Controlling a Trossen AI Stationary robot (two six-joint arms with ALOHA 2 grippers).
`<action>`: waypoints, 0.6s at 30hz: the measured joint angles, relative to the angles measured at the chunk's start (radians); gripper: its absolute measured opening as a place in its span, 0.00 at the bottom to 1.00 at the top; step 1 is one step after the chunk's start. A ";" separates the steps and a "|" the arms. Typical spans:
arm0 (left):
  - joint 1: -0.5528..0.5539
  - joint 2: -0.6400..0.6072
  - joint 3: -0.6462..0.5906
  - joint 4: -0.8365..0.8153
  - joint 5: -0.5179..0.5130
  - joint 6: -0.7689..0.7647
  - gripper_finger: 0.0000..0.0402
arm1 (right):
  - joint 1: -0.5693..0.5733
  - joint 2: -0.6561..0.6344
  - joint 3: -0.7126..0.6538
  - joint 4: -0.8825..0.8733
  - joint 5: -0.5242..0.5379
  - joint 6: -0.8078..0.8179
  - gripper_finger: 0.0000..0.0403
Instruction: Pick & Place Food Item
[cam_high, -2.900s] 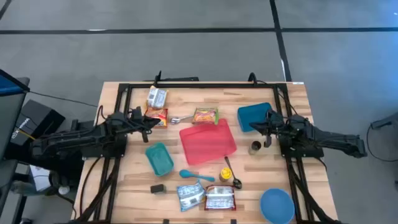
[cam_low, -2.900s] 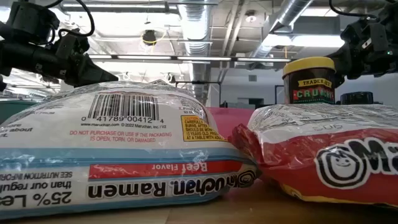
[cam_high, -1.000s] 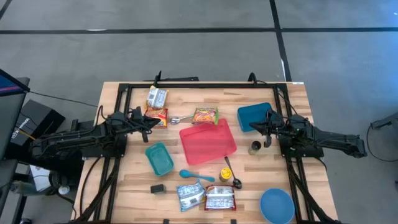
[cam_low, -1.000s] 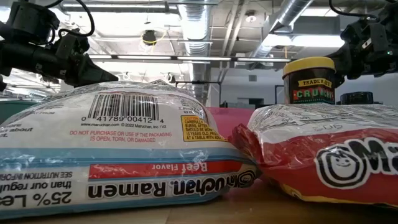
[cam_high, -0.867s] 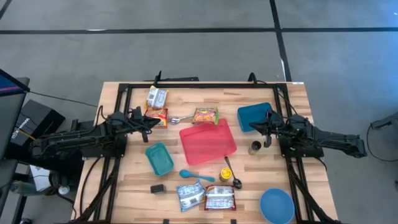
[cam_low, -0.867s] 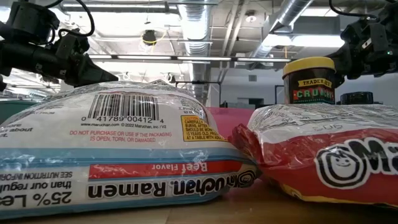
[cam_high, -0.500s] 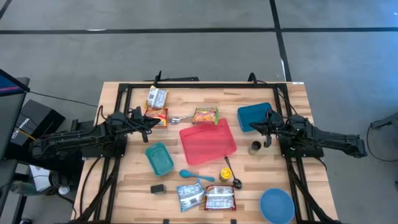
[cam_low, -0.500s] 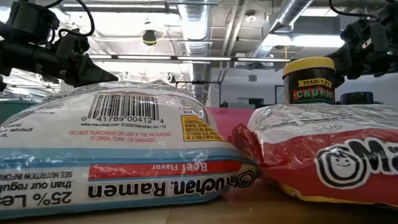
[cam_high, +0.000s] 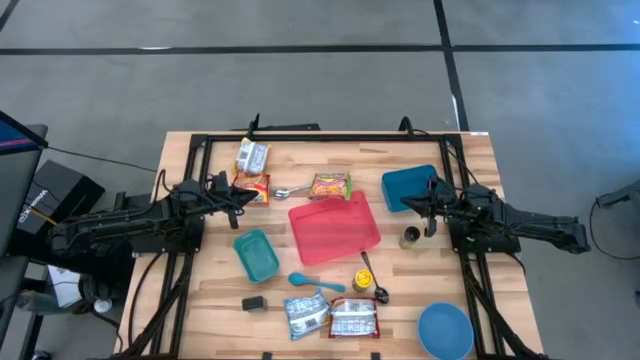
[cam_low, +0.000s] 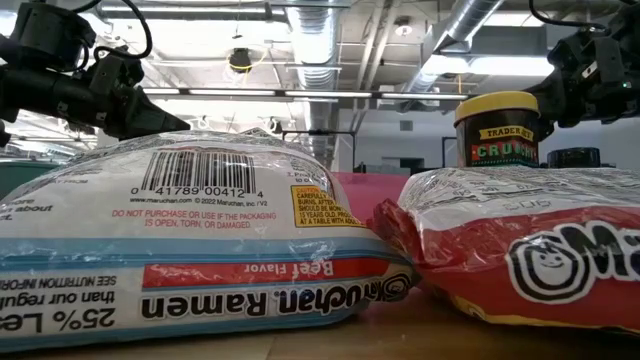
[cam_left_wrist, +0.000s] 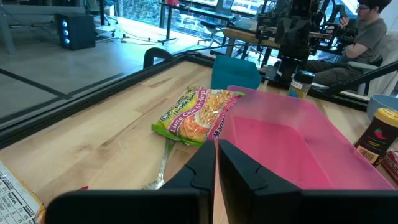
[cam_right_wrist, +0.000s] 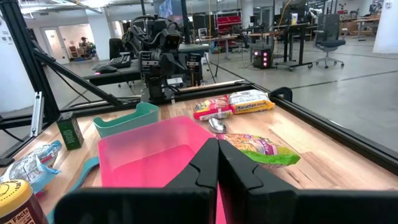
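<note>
Left gripper (cam_high: 243, 194) pressed together, nothing held, parked beside pink tray (cam_high: 335, 229). Right gripper (cam_high: 410, 200) pressed together, empty. Green noodle packet (cam_high: 330, 186) laid just behind tray, likely for easy picking.

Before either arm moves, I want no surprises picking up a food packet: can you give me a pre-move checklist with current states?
1. Left gripper empty, shut: ok.
2. Right gripper empty, shut: ok.
3. Green-edged ramen packet flat on the wooden table, unobstructed: ok.
4. Pink rectangular plastic tray empty: ok.
5. Metal spoon apart from packet: not ok, touching.
6. Small dark jar beside right gripper, collision margin: cannot tell.
</note>
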 joint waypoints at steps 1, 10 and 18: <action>0.000 0.000 0.000 0.000 0.000 0.000 0.03 | 0.000 0.000 0.000 0.000 0.000 0.000 0.00; 0.000 0.000 0.000 0.000 0.000 0.000 0.03 | 0.000 0.000 0.000 -0.006 0.000 0.000 0.00; 0.000 0.000 0.000 0.000 0.000 0.000 0.03 | 0.000 0.000 0.000 -0.007 0.000 0.000 0.00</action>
